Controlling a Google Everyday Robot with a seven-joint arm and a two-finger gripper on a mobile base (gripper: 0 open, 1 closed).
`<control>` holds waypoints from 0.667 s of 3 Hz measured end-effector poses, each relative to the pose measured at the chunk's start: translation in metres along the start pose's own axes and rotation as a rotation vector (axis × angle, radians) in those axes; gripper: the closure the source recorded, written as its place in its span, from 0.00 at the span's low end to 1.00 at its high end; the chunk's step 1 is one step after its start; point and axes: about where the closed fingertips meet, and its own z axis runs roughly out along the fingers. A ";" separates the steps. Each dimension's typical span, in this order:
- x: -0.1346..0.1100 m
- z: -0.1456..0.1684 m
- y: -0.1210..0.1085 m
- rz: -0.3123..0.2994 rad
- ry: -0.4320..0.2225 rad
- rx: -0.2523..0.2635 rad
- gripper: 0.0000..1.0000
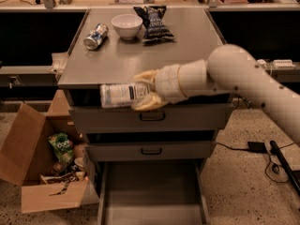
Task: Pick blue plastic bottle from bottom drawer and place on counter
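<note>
- Gripper [141, 93]: its two fingers are closed around the right-hand end of the blue plastic bottle [123, 95], one above and one below, in front of the cabinet.
- Bottle location: carried level and lengthwise, clear of the bottom drawer [151, 191], at about the height of the counter's [140, 55] front lip and not resting on it.
- Handling judgement: thin-walled plastic, so probably light and slightly yielding; a hard squeeze could buckle it. The labelled body looks smooth and may slip or roll.
- Hold point: the grasp sits on one end, leaving most of the length overhanging (a mid-body hold would likely balance better). Which end carries the cap cannot be determined.
- Placement note: laid on its side it could roll, so the bare front half of the counter suits it.
- Count, task items: one bottle, one open bottom drawer showing nothing inside, one counter.
- Count, other: two closed drawers [152, 117], one can [95, 35], one bowl [127, 25], one snack bag [153, 23], one cardboard box [28, 158].
</note>
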 end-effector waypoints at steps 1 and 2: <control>-0.025 -0.010 -0.059 -0.033 -0.029 0.013 1.00; -0.032 -0.009 -0.100 0.007 -0.073 0.046 1.00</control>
